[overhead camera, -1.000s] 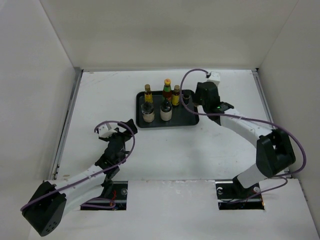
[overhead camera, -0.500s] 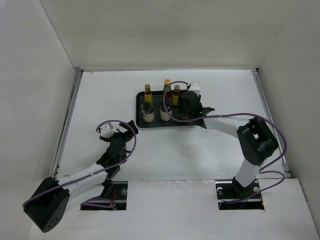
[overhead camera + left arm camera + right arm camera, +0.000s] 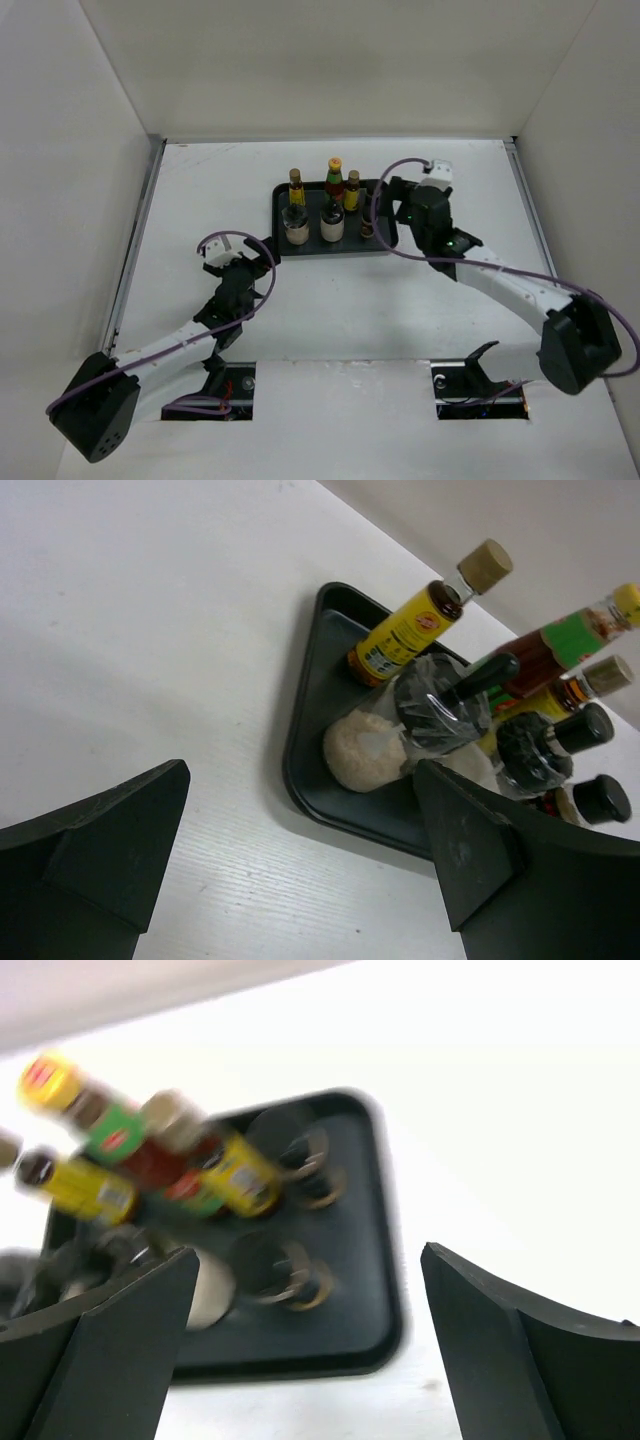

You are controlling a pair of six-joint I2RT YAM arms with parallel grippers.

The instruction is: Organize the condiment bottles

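The condiment bottles stand together in a flat black tray (image 3: 283,240). At the back are a yellow-labelled bottle (image 3: 296,188), a red one with a green neck (image 3: 334,178) and another yellow-labelled one (image 3: 352,190). Two squat whitish bottles (image 3: 296,229) (image 3: 333,225) stand in front, with a small dark bottle (image 3: 367,228) to their right. My right gripper (image 3: 393,205) is open just right of the tray, holding nothing. Its wrist view is blurred and shows two small dark bottles (image 3: 295,1270) (image 3: 305,1155) from above. My left gripper (image 3: 255,258) is open near the tray's front left corner (image 3: 305,780).
White walls close in the table on three sides, and a metal rail (image 3: 135,240) runs along its left edge. Purple cables loop over both arms. Two dark openings (image 3: 225,385) sit at the arm bases.
My right gripper reached over the tray's right part, opened, and drew back to the right, leaving the small dark bottle standing there. The left gripper edged slightly toward the tray.
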